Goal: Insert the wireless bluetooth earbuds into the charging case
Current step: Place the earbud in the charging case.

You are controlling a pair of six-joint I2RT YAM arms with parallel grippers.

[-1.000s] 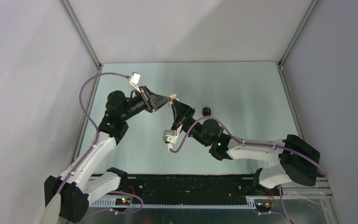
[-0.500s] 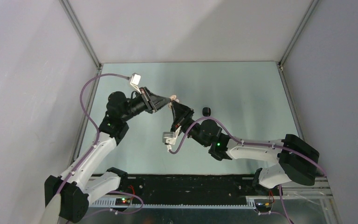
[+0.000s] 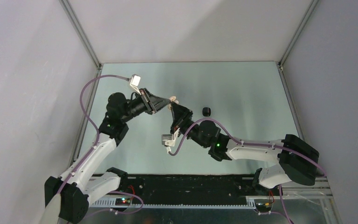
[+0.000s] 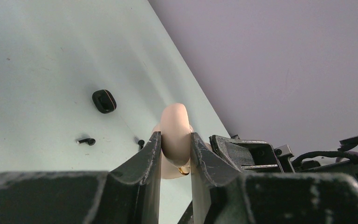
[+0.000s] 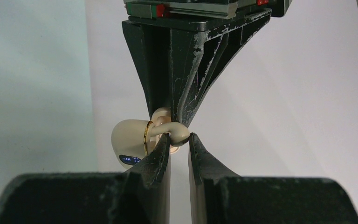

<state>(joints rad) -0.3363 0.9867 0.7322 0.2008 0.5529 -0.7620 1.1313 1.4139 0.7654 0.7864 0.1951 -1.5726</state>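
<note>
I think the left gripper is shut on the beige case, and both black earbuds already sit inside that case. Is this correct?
Not fully. The left gripper is shut on the beige case, but the two black earbuds are not inside it. The left wrist view shows them lying on the table, not far from a small black case.
</note>
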